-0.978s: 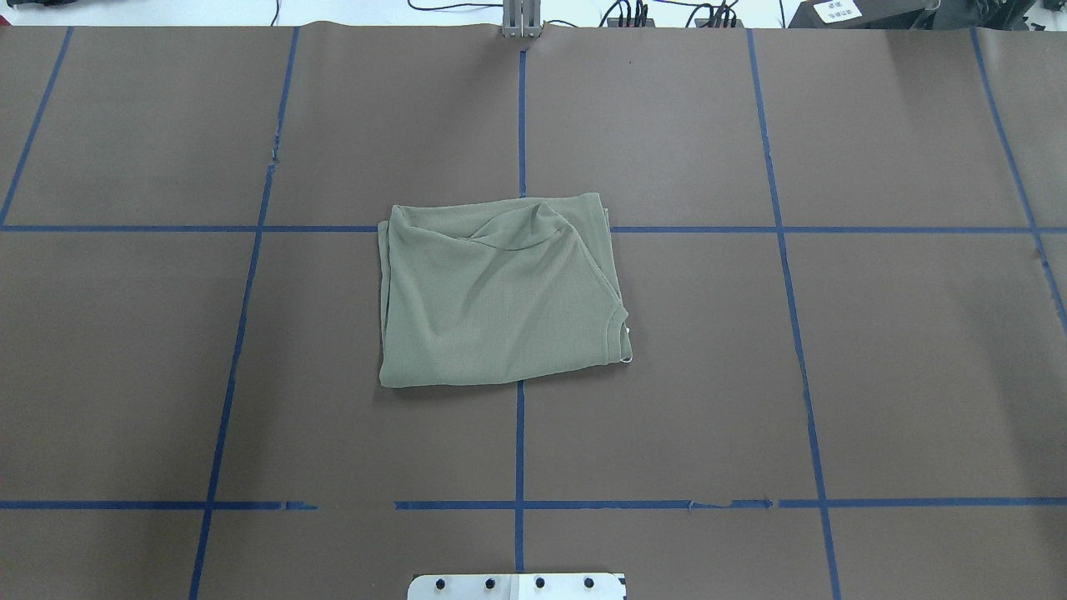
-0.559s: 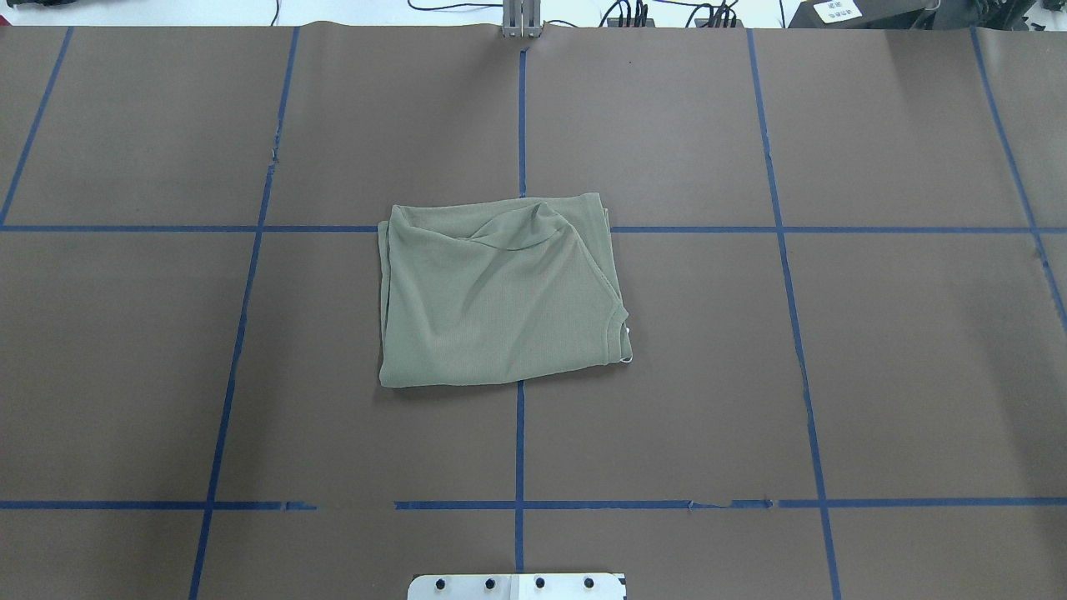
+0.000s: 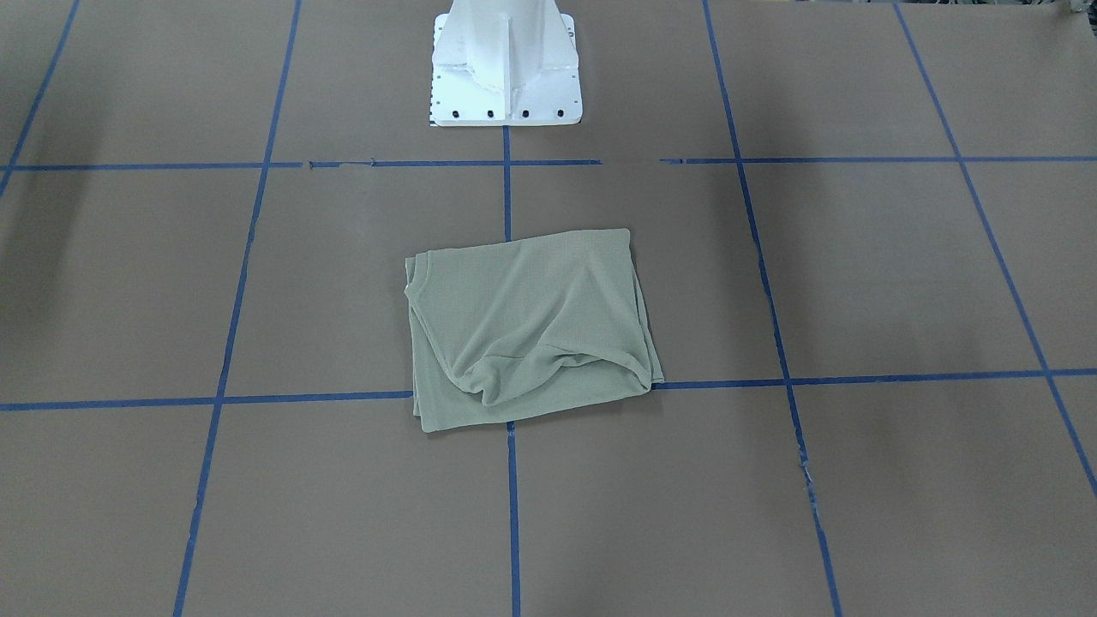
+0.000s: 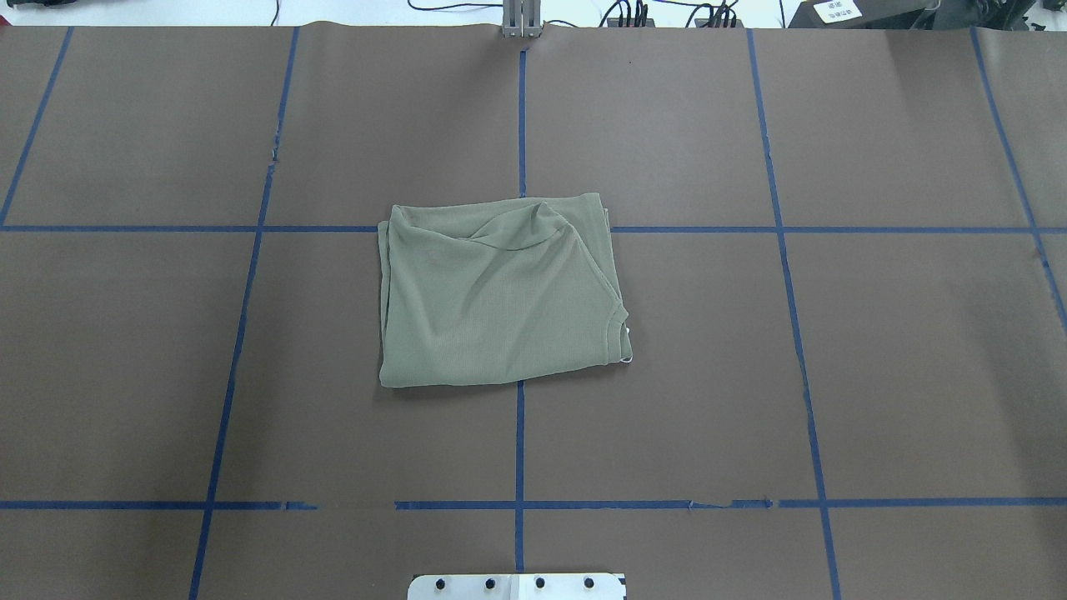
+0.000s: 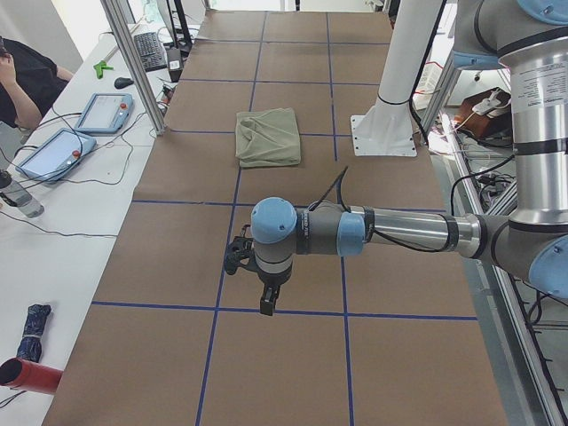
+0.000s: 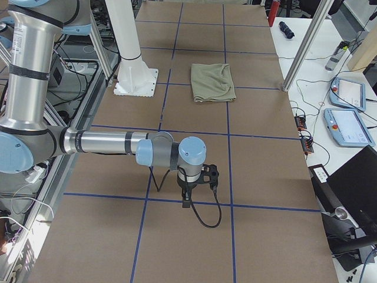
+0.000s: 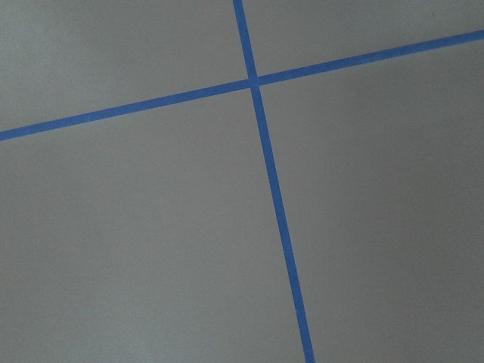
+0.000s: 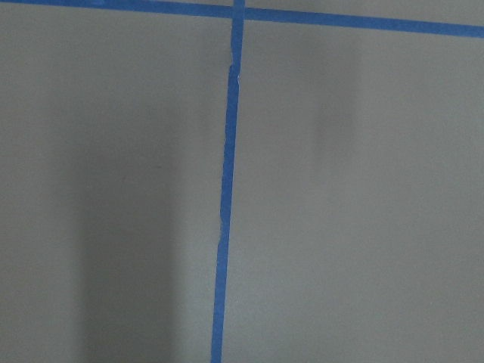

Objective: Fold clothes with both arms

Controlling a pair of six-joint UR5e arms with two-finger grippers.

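**Folded shirt at mid-table, both arms parked out toward the ends**

The sage-green shirt [image 4: 496, 296] lies folded into a rough rectangle in the middle of the brown table [image 4: 875, 350], touched by neither arm. It sits on a crossing of the blue tape lines [image 4: 519, 442]. The centre line runs under it, and the cross line passes beneath its edge farthest from the robot. That far edge is rumpled, with a soft pucker of cloth bunched along it. The side nearest the white pedestal [image 3: 506, 60] lies flatter. The round neck shows at the corner on the robot's right, and a sliver of white tag [image 4: 628, 335] peeks out beside it.

From the table's left end, the left arm [image 5: 390, 232] stretches out level and high over the table, well apart from the shirt. The left pincer [image 5: 265, 302] hangs downward from its wrist, well clear of the tabletop. From that angle I cannot tell whether it is spread or pressed together.

From the opposite end, the right arm [image 6: 112, 143] reaches out in the same level way, also well apart from the shirt. The right pincer [image 6: 187, 200] points down near a tape line, with a black cable looping beside it. Its state I cannot tell either.

Both wrist cameras look down on bare brown surface crossed by blue tape.
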